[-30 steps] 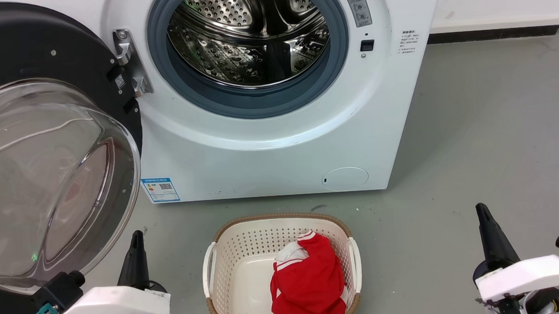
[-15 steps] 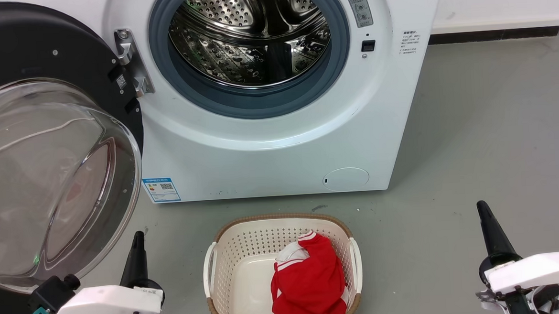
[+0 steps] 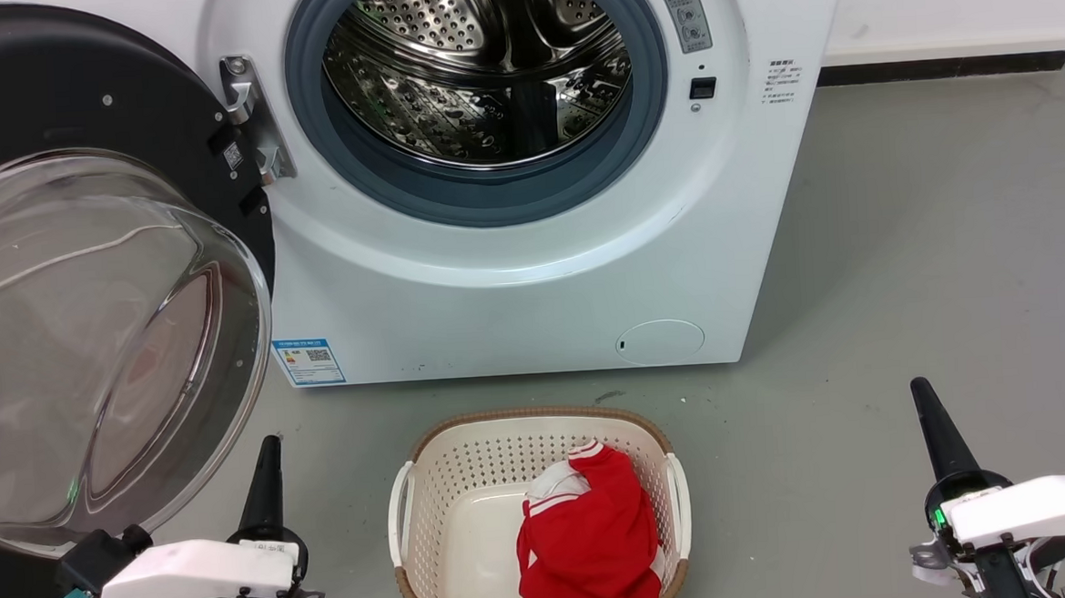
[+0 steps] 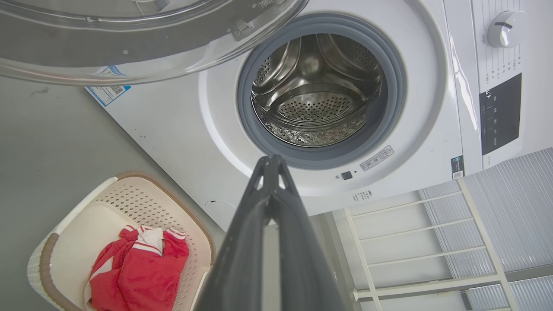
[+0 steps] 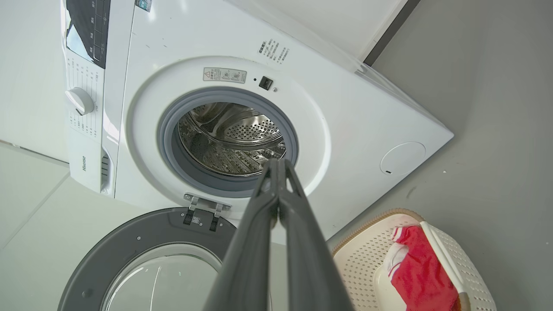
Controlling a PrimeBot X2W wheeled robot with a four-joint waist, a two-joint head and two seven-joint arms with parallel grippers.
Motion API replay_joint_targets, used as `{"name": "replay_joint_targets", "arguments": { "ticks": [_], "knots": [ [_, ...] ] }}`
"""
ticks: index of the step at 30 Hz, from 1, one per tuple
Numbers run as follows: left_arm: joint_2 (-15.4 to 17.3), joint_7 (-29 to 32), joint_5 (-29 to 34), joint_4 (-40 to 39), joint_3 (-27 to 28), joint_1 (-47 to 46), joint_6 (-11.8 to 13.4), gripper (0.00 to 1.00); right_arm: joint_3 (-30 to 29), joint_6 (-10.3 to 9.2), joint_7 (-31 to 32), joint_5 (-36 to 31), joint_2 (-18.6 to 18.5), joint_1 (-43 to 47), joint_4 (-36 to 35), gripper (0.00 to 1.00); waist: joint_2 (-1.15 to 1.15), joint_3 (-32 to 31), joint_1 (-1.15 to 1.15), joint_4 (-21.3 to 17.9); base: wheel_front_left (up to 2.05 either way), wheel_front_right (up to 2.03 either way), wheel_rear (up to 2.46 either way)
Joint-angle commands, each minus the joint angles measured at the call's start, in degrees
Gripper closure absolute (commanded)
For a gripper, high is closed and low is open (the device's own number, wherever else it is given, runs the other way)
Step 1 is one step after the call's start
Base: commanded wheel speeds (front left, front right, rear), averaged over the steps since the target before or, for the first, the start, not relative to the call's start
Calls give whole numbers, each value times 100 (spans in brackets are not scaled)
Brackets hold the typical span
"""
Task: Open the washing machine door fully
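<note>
Your washing machine door hangs swung wide at the left of the washing machine. The left gripper and right gripper sit low before the machine, fingers pressed together, holding nothing. Watch the left one: it lies close by the door's lower edge, so lifting it could knock the door back toward the machine. A laundry basket with a red garment stands before the machine, blocking a straight approach.

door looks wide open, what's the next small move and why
Probably none: hold both arms back. The washing machine door hangs swung wide on its hinge, the drum mouth fully exposed, and the left gripper and right gripper sit shut, touching nothing.
</note>
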Motion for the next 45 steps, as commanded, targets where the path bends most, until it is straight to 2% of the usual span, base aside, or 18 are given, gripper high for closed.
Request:
{"name": "replay_joint_targets", "arguments": {
  "ticks": [1, 45],
  "knots": [
    [7, 40, -157, -30, 34, -140, -46, 100, -17, -1, 44, 164, -29, -124, -18, 100, 0, -1, 0, 1, 0, 0, 0],
    [-81, 581, -2298, 143, 196, -250, -214, 100, -170, -1, 482, 2392, -10, -298, 232, 100, 0, -23, 0, 42, 0, 0, 0]
  ]
}}
